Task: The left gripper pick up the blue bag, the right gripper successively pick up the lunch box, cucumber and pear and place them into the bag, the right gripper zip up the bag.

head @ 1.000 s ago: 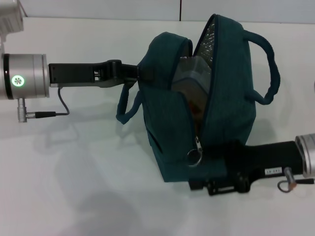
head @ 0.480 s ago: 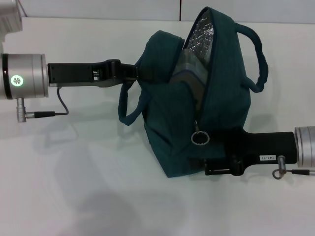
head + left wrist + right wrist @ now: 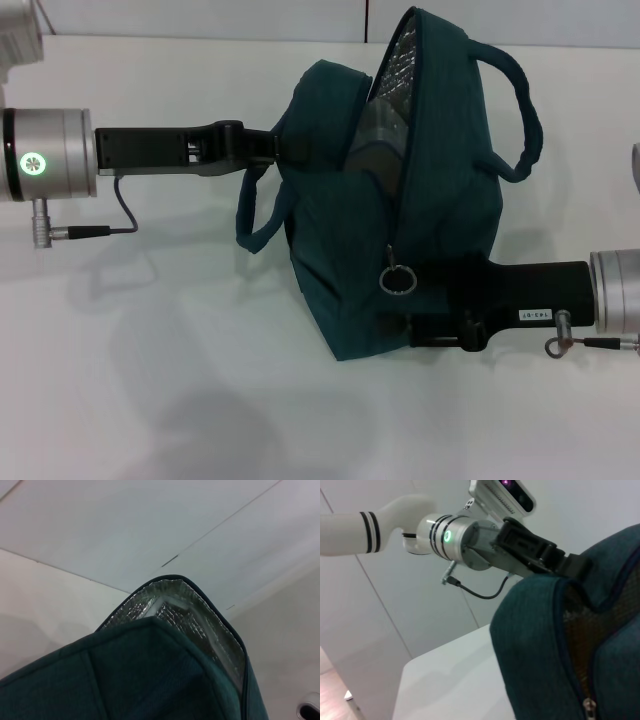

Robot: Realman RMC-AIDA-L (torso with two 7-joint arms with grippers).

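**Soft teal bag held at one end as zip run is under way**

Head view: the large dark teal fabric blue bag [image 3: 400,210] stands at centre on the white tabletop [image 3: 150,400], its mouth gaping toward 12 o'clock and showing silvery lining. The left gripper [image 3: 270,148], a black unlabelled pincer on a silver arm reaching in from 9 o'clock, appears closed on the bag's upper fabric edge. The right gripper [image 3: 425,300], the black pincer with a white number label, comes in from 3 o'clock and sits low against the bag just beside the metal ring pull [image 3: 398,280]; whether it grips the pull cannot be told. A translucent shape, likely the lunch box [image 3: 375,135], shows inside. The cloth looks limp and light, so it should sag unless held taut; the ring pull seems the right place to take hold. Open tabletop lies all round, widest toward 6 o'clock.

Left wrist view: teal cloth and crinkled foil lining fill the foreground; no fingers show.

Right wrist view: the zipper track and its small slider [image 3: 589,706] run close by, with the left gripper [image 3: 570,565] clamped on the far edge of the bag.
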